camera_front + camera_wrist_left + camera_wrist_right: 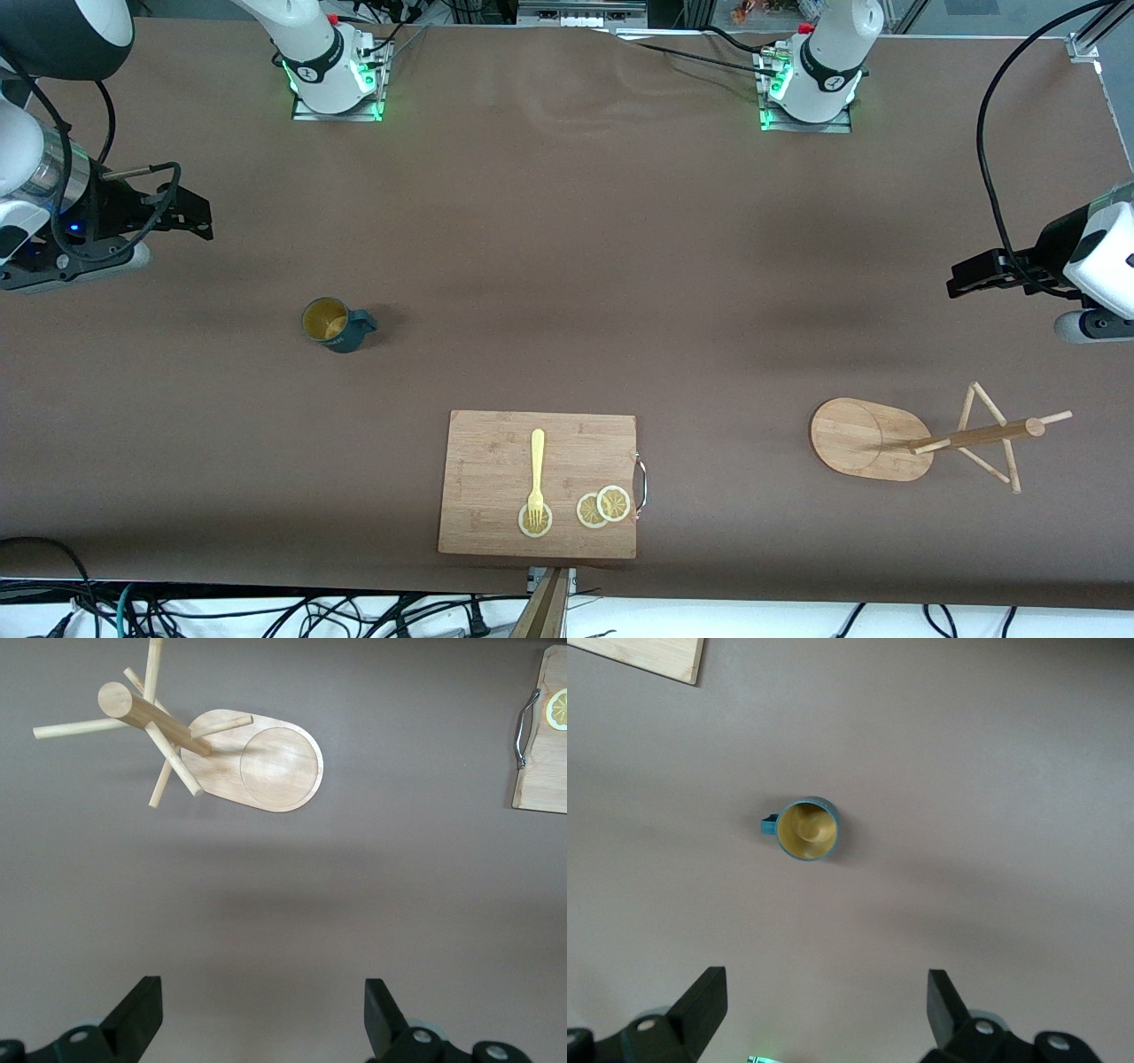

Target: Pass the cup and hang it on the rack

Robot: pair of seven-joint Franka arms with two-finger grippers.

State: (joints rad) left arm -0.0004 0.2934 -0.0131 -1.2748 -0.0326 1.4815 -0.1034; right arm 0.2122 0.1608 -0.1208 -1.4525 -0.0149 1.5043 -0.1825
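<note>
The dark teal cup (pixel 337 324) stands upright on the table toward the right arm's end, its yellowish inside showing; it also shows in the right wrist view (pixel 806 829). The wooden rack (pixel 921 438) stands toward the left arm's end, with its oval base, pole and thin pegs; the left wrist view shows it too (pixel 213 749). My right gripper (pixel 190 213) hangs open and empty in the air at the right arm's end of the table, apart from the cup. My left gripper (pixel 970 276) hangs open and empty at the left arm's end, apart from the rack.
A rectangular wooden cutting board (pixel 496 461) with a metal handle lies near the table's front edge. On it are a yellow fork (pixel 536 474) and lemon slices (pixel 602 507). Cables run along the table's front edge.
</note>
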